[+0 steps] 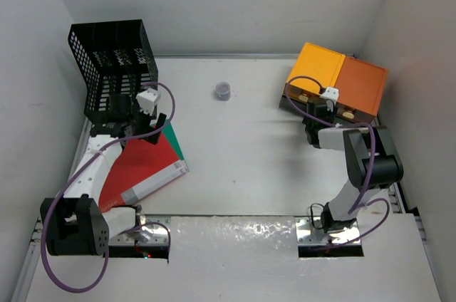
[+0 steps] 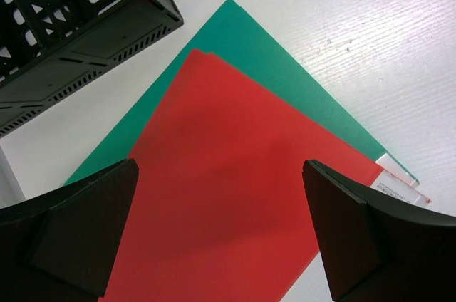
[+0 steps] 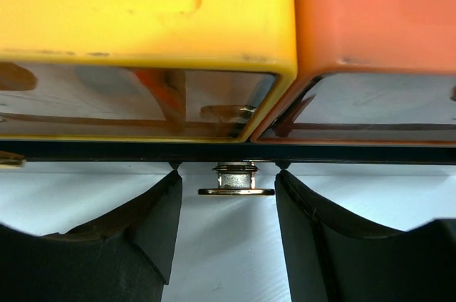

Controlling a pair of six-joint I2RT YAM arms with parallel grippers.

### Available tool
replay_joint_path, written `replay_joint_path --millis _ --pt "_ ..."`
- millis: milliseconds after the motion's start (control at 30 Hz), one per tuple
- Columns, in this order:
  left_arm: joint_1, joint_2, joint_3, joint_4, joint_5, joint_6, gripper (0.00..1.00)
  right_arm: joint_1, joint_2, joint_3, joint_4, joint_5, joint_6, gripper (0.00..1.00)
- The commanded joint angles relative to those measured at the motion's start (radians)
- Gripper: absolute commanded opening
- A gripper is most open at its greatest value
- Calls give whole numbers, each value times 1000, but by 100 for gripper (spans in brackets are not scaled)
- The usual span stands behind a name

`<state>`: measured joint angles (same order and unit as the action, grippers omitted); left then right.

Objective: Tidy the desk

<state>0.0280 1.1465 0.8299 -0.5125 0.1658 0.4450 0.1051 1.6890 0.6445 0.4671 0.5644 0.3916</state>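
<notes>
Metal drawer knob [image 3: 236,181] sits between the right gripper's [image 3: 226,178] half-spread fingers, gaps both sides, nothing gripped. Left gripper [image 2: 221,168] hangs wide open over the red folder [image 2: 228,216] on the white desk [image 1: 242,152].

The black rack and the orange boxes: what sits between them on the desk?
One small grey cup, alone on bare white desk, seen in the top view.

Worktop [image 1: 242,159]: plain white.
Mesh rack [image 1: 114,60]: black, perforated grid.
Red folder [image 2: 228,195]; green folder [image 2: 285,74].
Yellow box [image 3: 142,10]; orange box [image 3: 377,10]; its knob [image 3: 236,181], gold.
Small cup [image 1: 223,90]: greyish purple.
My left fingers [image 2: 71,231] and my right fingers [image 3: 107,245]: matte black.
</notes>
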Motion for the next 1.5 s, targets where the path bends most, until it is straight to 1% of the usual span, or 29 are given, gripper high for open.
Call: replay_joint_path --millis 0,133,167,233,267,333,367,467,500,533,600,633,800,933,1000,1167,1233,1267,1300,1333,1400,1467 --pt "10 -7 26 20 6 11 100 -24 3 55 50 -18 0 53" --pt "12 -7 28 20 11 12 100 -48 11 61 34 -70 24 51" --pt "10 -5 28 20 11 12 100 -53 5 54 34 -75 30 46" --pt "10 -8 31 17 11 12 100 -54 0 44 44 -77 30 39" --pt "10 -10 32 16 11 12 100 -54 -2 43 45 -77 23 31" --pt "10 -11 31 14 11 12 99 -54 -3 44 38 -77 21 23" --pt "10 -14 32 11 11 12 100 -54 -5 46 33 -83 23 15" --pt "10 -14 32 12 11 15 100 -54 -12 50 -2 -109 44 6" --pt "10 -16 34 12 11 14 100 -54 -14 52 -25 -124 58 1" --pt "10 -17 35 12 11 15 100 -54 -18 52 -34 -161 72 0" --pt "12 -21 35 9 11 15 99 -48 -26 43 -64 -185 116 0" --pt "10 -24 35 9 11 15 100 -36 -47 18 -71 -184 150 0" --pt "12 -42 25 0 5 18 100 11 -143 -86 -130 -172 213 0" --pt "10 -50 17 -4 9 24 100 123 -238 -166 -197 -103 234 0" --pt "10 -56 11 -6 12 26 100 183 -259 -201 -228 -64 250 0" --pt "10 -71 -3 -14 15 29 100 278 -354 -278 -281 -9 322 0" --pt "10 -82 -12 -9 14 31 100 337 -379 -298 -306 46 328 0" --pt "10 -82 -20 -8 12 32 100 350 -396 -302 -324 55 329 2" --pt "12 -82 -21 -6 9 34 100 361 -402 -308 -329 52 326 8" --pt "12 -82 -25 -6 8 34 100 363 -408 -312 -331 45 320 21" --pt "12 -80 -28 -4 6 34 100 363 -420 -312 -328 25 299 53" --pt "10 -79 -29 -6 6 37 100 363 -431 -309 -328 2 279 62"
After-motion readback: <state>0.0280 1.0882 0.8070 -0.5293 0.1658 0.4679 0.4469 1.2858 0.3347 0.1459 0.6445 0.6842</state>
